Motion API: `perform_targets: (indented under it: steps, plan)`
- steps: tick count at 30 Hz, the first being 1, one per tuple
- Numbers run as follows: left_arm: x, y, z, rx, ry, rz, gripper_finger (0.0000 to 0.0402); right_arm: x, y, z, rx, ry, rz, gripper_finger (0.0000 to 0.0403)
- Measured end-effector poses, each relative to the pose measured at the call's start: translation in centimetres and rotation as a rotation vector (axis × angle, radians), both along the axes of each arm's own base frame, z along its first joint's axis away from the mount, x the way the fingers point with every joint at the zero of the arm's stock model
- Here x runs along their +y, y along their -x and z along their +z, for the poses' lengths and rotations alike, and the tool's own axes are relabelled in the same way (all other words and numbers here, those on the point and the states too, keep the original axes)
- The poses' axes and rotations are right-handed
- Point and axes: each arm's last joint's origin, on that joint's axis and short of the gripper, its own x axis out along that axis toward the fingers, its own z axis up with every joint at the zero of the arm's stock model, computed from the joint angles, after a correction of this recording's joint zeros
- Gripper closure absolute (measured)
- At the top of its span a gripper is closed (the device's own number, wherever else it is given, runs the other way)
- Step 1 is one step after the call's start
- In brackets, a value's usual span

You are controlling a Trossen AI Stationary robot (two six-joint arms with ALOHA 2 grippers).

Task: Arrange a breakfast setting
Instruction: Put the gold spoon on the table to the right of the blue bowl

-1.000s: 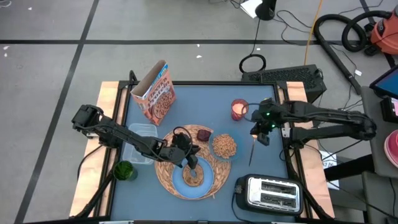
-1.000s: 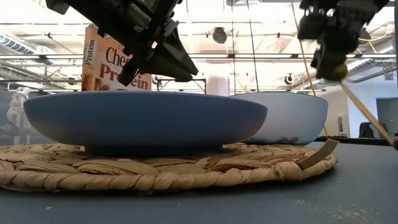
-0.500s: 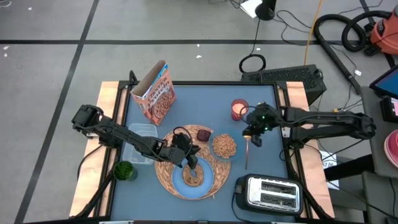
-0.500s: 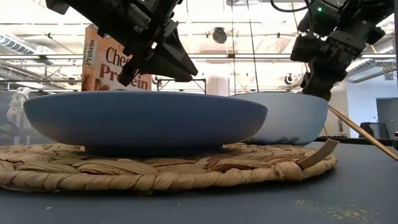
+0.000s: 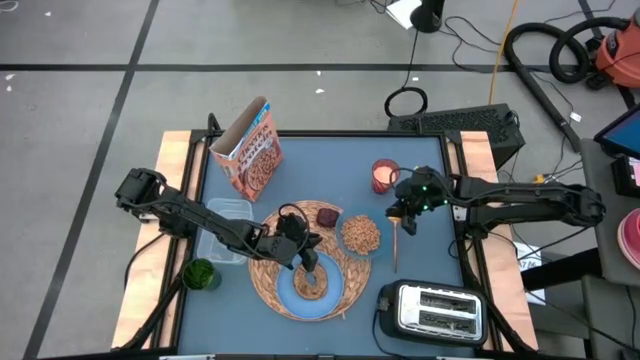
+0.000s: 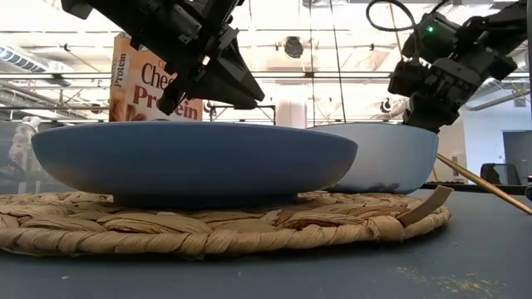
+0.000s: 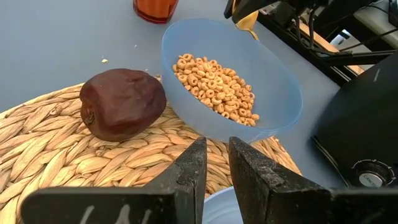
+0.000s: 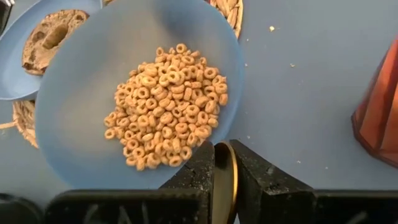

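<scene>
Round woven straw placemat (image 5: 292, 283): lies flat on the blue tabletop (image 5: 315, 165), front centre.
Light-blue plate (image 5: 300, 290): on the placemat, carrying a brown ring-shaped bread (image 8: 50, 37).
Small pale-blue bowl (image 5: 361, 236): filled with orange-brown ring cereal, overlapping the placemat's right rim.
Small dark-red rounded item (image 7: 122, 104): on the placemat, just beside the bowl.
Slim gold spoon (image 5: 396, 245): right of the bowl, its upper end pinched in the right end effector (image 5: 403, 219), fingers closed tight on it.
Orange-brown cereal box (image 5: 250, 150): upright at the rear left.
Left end effector (image 5: 307, 262): over the plate, fingers nearly closed, gripping nothing.
</scene>
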Motion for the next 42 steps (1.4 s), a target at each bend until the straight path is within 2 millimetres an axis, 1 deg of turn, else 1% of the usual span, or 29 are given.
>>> perform_targets:
  steps: [6,12,26,42]
  plan:
    - [0.0,0.0,0.0,0.000,0.000,0.000,0.0329,-0.3,0.4,-1.4,-0.046,0.015,-0.031,0.0363]
    - [0.0,0.0,0.0,0.000,0.000,0.000,0.0329,-0.5,1.1,-2.6,-0.011,0.026,-0.082,0.0359]
    - [0.0,0.0,0.0,0.000,0.000,0.000,0.0329,-0.4,1.8,-4.5,-0.108,0.069,-0.099,0.0354]
    - [0.0,0.0,0.0,0.000,-0.001,0.000,0.0329,-0.4,1.8,-4.4,-0.125,0.127,-0.046,0.0272]
